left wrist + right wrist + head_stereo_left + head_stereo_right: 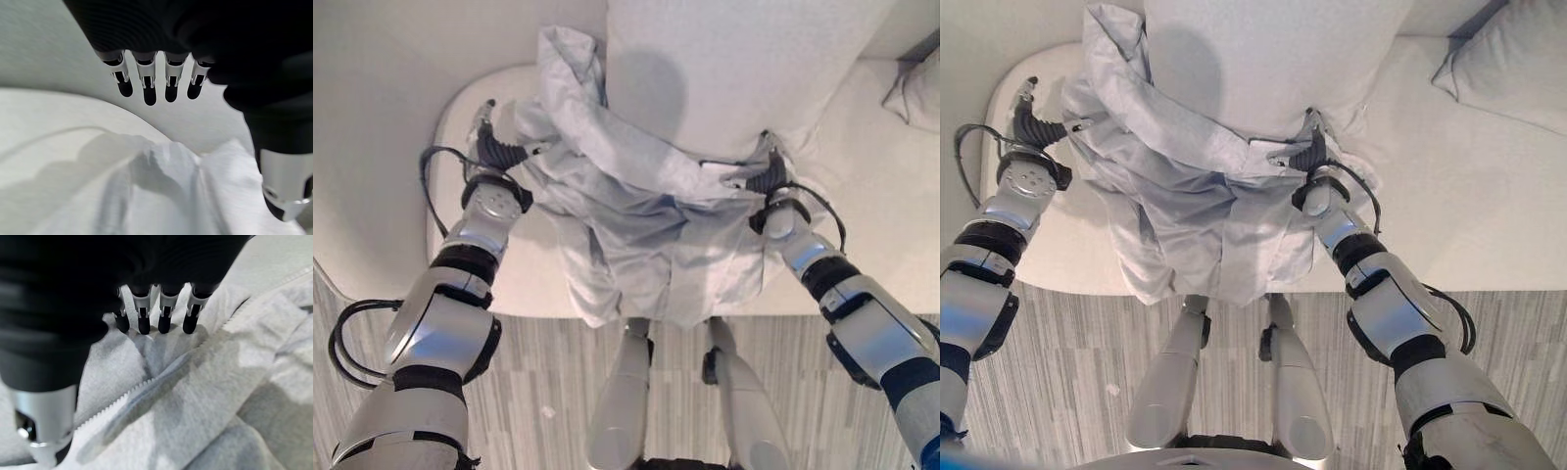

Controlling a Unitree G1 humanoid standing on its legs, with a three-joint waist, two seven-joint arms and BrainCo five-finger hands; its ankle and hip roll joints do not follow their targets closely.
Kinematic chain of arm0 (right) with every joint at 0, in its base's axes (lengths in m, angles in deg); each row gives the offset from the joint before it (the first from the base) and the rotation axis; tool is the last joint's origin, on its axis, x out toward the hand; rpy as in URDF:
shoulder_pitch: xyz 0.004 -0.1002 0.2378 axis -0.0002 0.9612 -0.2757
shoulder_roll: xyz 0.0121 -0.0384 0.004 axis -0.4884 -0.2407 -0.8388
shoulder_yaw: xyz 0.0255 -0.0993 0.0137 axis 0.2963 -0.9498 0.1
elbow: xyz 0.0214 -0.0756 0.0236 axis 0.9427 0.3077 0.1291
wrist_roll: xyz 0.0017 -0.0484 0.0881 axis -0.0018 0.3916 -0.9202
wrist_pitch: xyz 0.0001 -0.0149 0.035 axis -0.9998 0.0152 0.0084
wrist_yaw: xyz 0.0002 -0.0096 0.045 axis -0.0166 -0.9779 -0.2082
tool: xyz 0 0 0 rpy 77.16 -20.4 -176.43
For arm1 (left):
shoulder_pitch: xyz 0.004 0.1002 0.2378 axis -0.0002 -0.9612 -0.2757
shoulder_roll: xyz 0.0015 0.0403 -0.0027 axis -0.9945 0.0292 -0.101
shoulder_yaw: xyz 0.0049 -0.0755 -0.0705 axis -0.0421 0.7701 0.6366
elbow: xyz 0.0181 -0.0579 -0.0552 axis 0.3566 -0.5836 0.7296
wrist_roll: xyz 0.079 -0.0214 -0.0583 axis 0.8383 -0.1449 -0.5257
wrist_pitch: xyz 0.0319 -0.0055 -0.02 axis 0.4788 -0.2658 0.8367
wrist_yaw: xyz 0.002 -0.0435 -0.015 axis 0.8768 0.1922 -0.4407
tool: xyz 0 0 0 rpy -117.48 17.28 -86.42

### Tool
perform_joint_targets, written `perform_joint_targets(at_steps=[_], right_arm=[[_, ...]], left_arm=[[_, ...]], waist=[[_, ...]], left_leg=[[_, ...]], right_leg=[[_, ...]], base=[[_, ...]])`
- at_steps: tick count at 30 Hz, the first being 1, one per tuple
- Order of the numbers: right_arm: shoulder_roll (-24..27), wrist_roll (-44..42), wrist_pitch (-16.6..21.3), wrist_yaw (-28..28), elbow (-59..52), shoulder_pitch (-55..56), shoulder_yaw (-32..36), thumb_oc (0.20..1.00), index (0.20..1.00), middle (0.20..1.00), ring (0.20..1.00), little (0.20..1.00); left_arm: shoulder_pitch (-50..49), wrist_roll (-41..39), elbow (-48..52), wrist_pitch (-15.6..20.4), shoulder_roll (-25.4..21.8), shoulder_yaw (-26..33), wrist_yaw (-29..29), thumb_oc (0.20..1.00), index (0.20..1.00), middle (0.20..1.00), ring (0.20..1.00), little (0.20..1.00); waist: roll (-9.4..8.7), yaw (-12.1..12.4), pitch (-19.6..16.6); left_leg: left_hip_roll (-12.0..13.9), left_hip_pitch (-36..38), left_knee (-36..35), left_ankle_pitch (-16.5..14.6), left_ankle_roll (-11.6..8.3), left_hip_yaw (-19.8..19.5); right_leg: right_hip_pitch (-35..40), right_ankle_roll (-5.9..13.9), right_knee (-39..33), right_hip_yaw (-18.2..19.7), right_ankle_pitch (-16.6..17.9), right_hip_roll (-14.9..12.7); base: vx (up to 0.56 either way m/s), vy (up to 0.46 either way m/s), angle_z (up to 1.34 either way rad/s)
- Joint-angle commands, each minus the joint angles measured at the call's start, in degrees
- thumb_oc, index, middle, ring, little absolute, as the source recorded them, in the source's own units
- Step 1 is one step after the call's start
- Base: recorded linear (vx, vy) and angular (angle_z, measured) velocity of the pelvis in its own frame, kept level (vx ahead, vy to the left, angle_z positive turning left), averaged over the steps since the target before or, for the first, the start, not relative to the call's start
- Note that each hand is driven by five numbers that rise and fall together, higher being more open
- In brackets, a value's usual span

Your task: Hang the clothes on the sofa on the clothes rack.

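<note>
Clearly, the left hand (495, 149) is at one upper corner of a pale grey zip-up jacket (641, 230), on the robot's left side of the garment. In its wrist view the fingers (147, 83) are seen stretched out straight above the cloth, with the thumb (283, 183) held apart beside a raised fold; nothing is seen clasped between them, so the hand is read as open, moving just above the edge of the fabric. The right hand (1310, 157) is placed at the opposite upper corner of the jacket. In its own wrist view the fingers (165, 313) are likewise extended, their dark tips pressed down onto the grey cloth just beside the zip (146, 387), and the thumb (44, 426) is laid along the fabric at the side; no fold is seen pinched there either.

Between the two hands the jacket is spread across the front of the sofa (1489, 215). Its upper part is draped up against the back cushion (734, 69), and its lower part hangs over the front edge of the seat toward the striped grey floor (548, 392). A loose cushion (1518, 69) is seen lying on the seat well apart from the jacket, on the robot's right.
</note>
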Motion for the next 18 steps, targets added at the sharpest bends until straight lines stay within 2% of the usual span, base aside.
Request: perform_joint_targets(at_steps=[1,9,18], right_arm=[[-2.8,1.4,0.5,-2.7,-1.4,0.5,-0.3,1.000,1.000,1.000,1.000,1.000],[-4.9,8.9,-0.1,1.7,-9.5,9.7,1.9,1.000,1.000,1.000,1.000,1.000],[-4.9,15.6,0.7,4.4,-20.5,21.1,5.9,1.000,1.000,1.000,1.000,1.000]], left_arm=[[4.9,0.6,-0.2,0.0,-3.7,-0.9,2.4,1.000,1.000,1.000,1.000,1.000],[3.0,4.3,0.9,-1.6,-6.7,-0.2,3.7,1.000,1.000,1.000,1.000,1.000],[1.3,8.1,3.3,-2.3,-8.1,0.7,4.8,1.000,1.000,1.000,1.000,1.000]], waist=[[-1.87,3.3,1.3],[-2.82,2.7,1.7],[-3.46,0.7,1.7]], left_leg=[[-2.7,1.8,0.3,-1.3,0.91,-0.5],[-2.3,0.6,0.5,-1.7,1.06,-0.9],[-1.9,-0.5,0.2,-2.1,1.22,-1.1]], right_leg=[[-0.3,7.89,0.8,4.3,2.8,-7.0],[-1.0,7.93,0.8,3.9,2.6,-6.9],[-2.5,8.01,0.8,3.8,2.5,-6.7]], base=[[-0.01,0.015,0.06],[0.00,0.012,0.06],[0.00,0.031,0.04]])
